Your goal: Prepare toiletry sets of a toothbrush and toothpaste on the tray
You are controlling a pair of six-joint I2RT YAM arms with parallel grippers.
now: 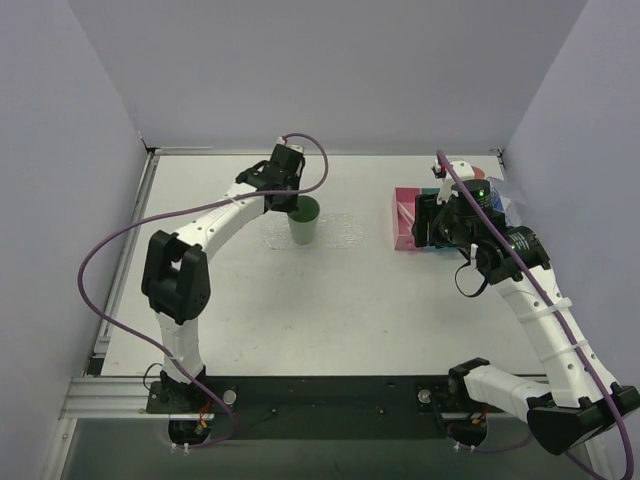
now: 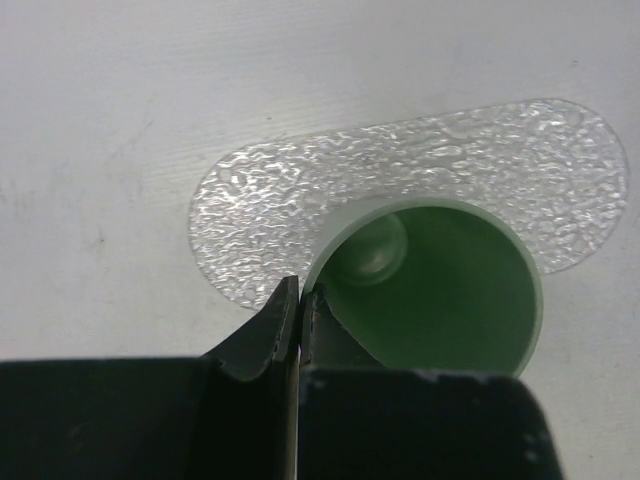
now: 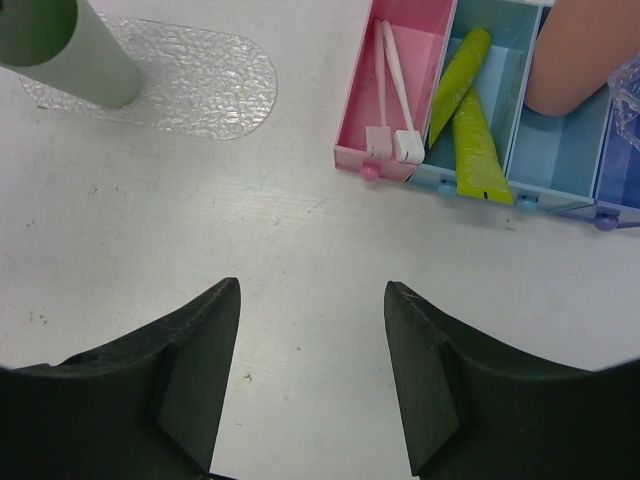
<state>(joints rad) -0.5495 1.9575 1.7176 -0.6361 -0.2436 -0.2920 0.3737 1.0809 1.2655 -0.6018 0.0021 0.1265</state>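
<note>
Wide white worktop (image 1: 250,300), and out in the middle lies the clear tray (image 2: 300,190): oblong, round-ended, with a bumpy, glassy surface. No brush and no tube is on it yet, so the sets are not begun.

A green cup (image 2: 470,290) stands upright on the tray's left part, and the left pincer (image 2: 298,305) is clamped tight right at its rim, one finger outside the wall and one seemingly inside. It looks like a pinch on the thin lip.

Over at the right edge, a pink bin (image 3: 430,50) sits side by side with a blue bin (image 3: 515,70), with a salmon cup (image 3: 580,60) lying in the next compartment along. The right pincer (image 3: 312,370) hangs just short of them, fingers spread wide, holding nothing.

In the blue bin are two lime-green tubes (image 3: 478,140), flat and tapered. I'd expect them to be soft, light and a bit slick, so the firmer middle of the body is the place to pinch across, not the crimped tail.

Smallest of all, two toothbrushes (image 3: 396,85) lie close together in the pink bin, pale pink-white sticks with blocky white heads toward the camera. They're likely stiff and featherweight but thin. I'd take one mid-handle, across its width; its neighbour lies close enough to come along.
</note>
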